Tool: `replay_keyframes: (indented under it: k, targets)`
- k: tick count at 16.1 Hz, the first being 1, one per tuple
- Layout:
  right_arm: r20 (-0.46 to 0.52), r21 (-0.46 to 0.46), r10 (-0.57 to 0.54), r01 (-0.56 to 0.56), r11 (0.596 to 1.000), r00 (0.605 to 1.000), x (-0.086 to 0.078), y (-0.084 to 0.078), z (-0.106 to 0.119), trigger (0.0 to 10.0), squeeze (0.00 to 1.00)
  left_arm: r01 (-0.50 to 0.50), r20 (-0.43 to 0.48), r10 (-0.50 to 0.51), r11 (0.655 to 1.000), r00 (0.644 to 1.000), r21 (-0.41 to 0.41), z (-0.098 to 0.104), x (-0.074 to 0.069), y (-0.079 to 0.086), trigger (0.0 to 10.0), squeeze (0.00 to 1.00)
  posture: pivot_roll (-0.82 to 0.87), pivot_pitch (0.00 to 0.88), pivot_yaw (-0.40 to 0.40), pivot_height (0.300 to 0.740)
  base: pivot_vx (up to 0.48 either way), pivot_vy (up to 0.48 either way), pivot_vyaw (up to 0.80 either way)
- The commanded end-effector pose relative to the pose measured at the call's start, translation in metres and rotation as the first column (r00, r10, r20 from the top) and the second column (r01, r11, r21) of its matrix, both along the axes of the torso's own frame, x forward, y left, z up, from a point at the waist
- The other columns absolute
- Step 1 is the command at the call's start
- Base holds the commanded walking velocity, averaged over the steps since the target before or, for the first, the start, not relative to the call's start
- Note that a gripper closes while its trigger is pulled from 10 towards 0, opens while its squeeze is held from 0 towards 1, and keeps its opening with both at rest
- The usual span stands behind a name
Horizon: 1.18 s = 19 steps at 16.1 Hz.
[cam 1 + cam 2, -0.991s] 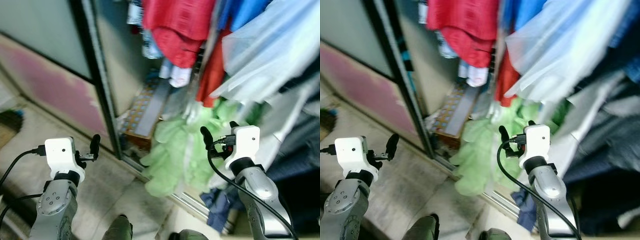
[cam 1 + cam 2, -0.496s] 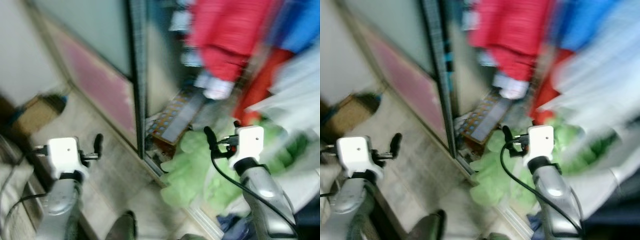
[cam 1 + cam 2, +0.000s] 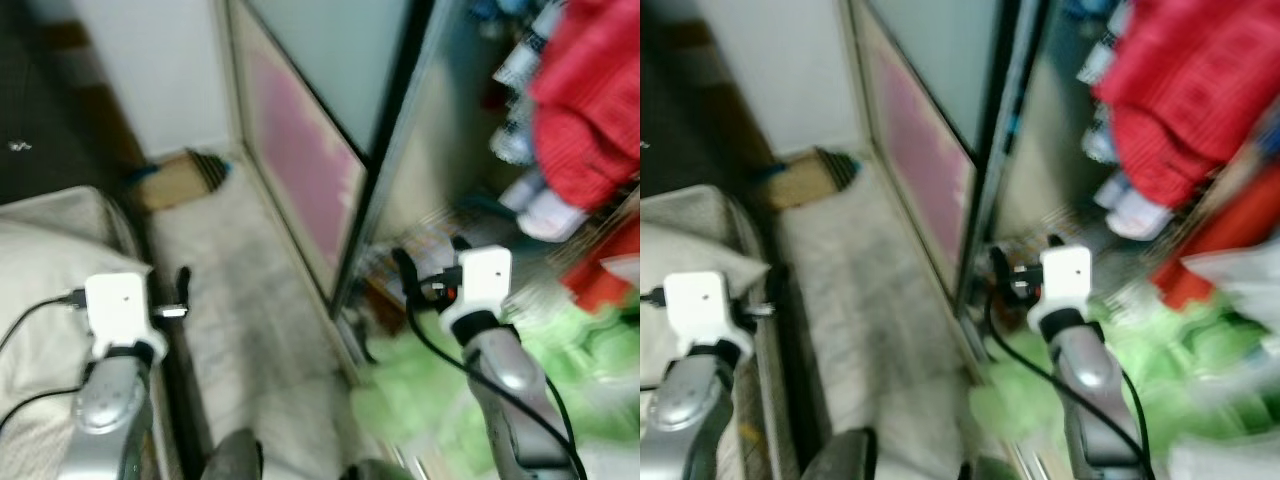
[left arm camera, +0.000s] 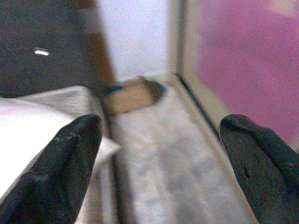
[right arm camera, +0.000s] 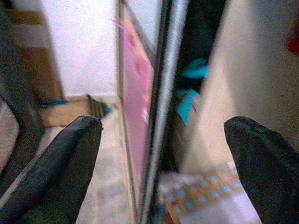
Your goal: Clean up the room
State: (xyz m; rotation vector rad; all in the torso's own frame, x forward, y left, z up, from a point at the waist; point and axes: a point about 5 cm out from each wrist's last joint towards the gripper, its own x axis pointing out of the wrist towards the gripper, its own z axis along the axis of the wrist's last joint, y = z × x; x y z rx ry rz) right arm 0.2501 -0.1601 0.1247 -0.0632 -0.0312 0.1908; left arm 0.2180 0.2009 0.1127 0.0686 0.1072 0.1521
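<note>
Left gripper (image 4: 163, 168) spread, empty, over floor (image 3: 260, 300) | right gripper (image 5: 163, 168) spread, empty, at wardrobe door (image 3: 300, 150) | view swung left since 1 s ago: green heap (image 3: 420, 400) now lower right, bed (image 3: 40, 290) and brush (image 3: 185, 178) entered | judgement: turning away, clutter untouched.

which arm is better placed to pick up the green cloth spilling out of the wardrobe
Probably the right. The right gripper hangs open at the wardrobe opening, with the green cloth just below and beside that arm. The left gripper, also open, is over by the bed edge, across the floor strip.
</note>
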Motion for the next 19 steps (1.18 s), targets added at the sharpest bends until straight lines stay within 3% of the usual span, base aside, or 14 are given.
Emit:
replay_keyframes:
  k: [1, 5, 8, 12, 16, 19]
  targets:
    - [-0.003, -0.007, -0.046, 0.046, 0.999, 0.999, 0.000, -0.009, -0.003, 10.0, 0.00, 0.011, -0.001, -0.011, 1.000, 1.000, -0.008, -0.003, 0.001, -0.004, 10.0, 0.00, 0.07, 0.099, -0.055, 0.740, 0.000, 0.000, 0.00]
    - [0.017, 0.012, -0.075, 0.075, 0.997, 0.997, 0.010, -0.004, -0.008, 10.0, 0.00, -0.002, 0.004, 0.001, 0.999, 1.000, 0.035, -0.009, 0.014, 0.000, 10.0, 0.00, 0.07, 0.000, -0.023, 0.740, 0.000, 0.000, 0.00]
    - [0.014, 0.012, -0.078, 0.078, 0.997, 0.997, 0.013, -0.004, -0.013, 10.0, 0.00, -0.016, -0.009, 0.017, 1.000, 1.000, 0.027, -0.014, 0.020, 0.005, 10.0, 0.00, 0.07, 0.000, -0.028, 0.740, 0.000, 0.000, 0.00]
    - [0.002, 0.000, -0.093, 0.093, 0.996, 0.996, 0.010, -0.009, -0.022, 10.0, 0.00, 0.027, -0.034, -0.027, 1.000, 0.999, 0.002, -0.024, 0.019, -0.004, 10.0, 0.00, 0.07, 0.000, -0.023, 0.740, 0.000, 0.000, 0.00]
    - [0.024, -0.044, -0.091, 0.092, 0.995, 0.996, 0.025, -0.015, -0.023, 10.0, 0.00, 0.049, 0.048, -0.050, 0.999, 0.998, 0.017, -0.008, 0.043, -0.007, 10.0, 0.00, 0.07, 0.000, -0.043, 0.740, 0.000, 0.000, 0.00]
    - [0.070, -0.070, -0.075, 0.080, 0.994, 0.995, 0.026, -0.012, -0.014, 10.0, 0.00, 0.093, 0.071, -0.094, 0.995, 0.993, 0.019, -0.003, 0.048, -0.005, 10.0, 0.00, 0.05, 0.000, -0.033, 0.740, 0.000, 0.000, 0.00]
